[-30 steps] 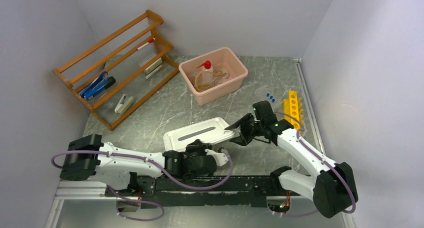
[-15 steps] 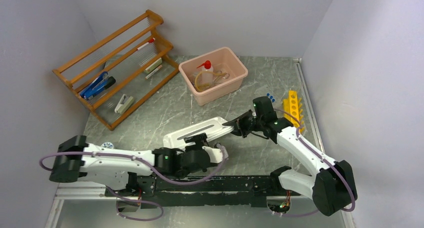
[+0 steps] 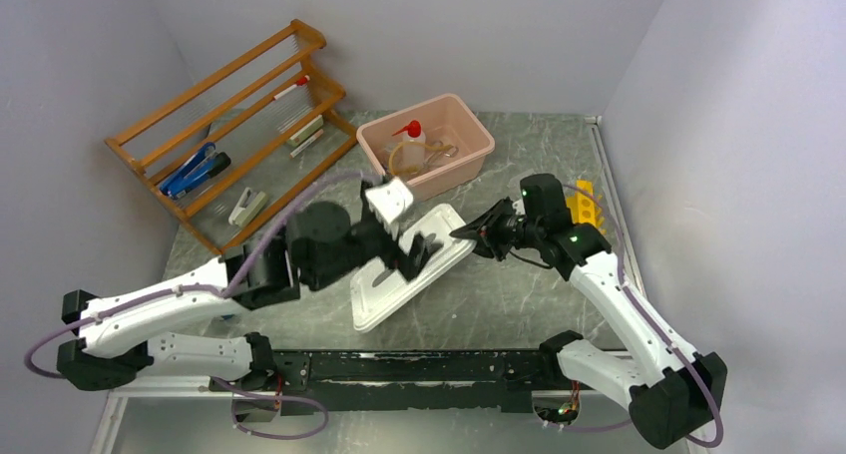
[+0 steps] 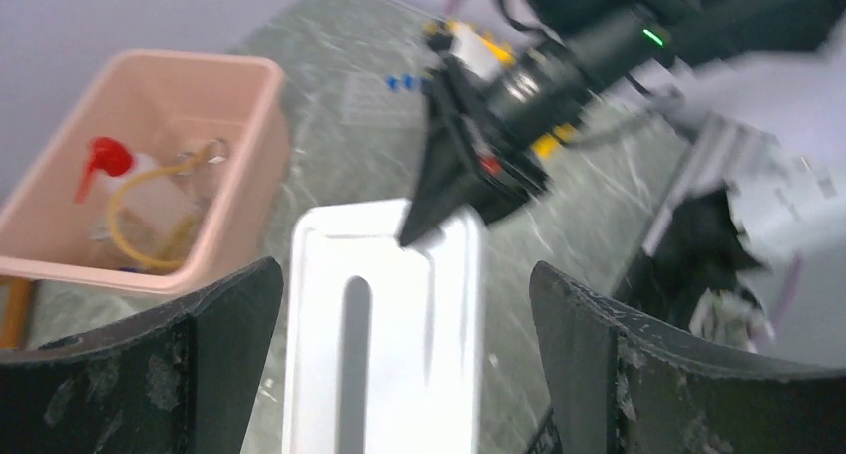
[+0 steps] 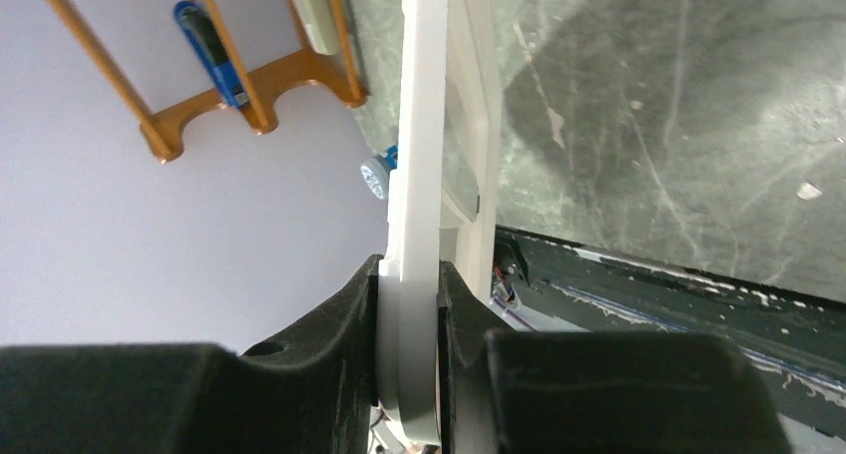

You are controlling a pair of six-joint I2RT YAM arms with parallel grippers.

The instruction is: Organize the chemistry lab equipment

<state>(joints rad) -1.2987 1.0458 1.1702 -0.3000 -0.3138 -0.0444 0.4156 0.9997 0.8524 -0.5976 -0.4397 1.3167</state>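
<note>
Pinches rim of white lid (image 3: 384,299) at 3 o'clock with right gripper (image 5: 409,274); holds left gripper (image 4: 404,274) wide above. Likely light, stiff, slick: grip the edge. Leaves squeeze bottle (image 3: 412,140) in pink tub (image 3: 464,167), 12 o'clock.

Pale lilac walls (image 3: 449,35) on three sides, grey-green marbled tabletop (image 3: 499,304), orange wooden shelf rack (image 3: 229,125) in the back left corner, black rail (image 3: 419,362) along the near edge, soft even light

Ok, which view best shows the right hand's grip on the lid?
Right wrist: the right hand clamps the white lid edge-on, close up. Top external shows it from afar, partly covered; left wrist shows its face, blurred.
</note>
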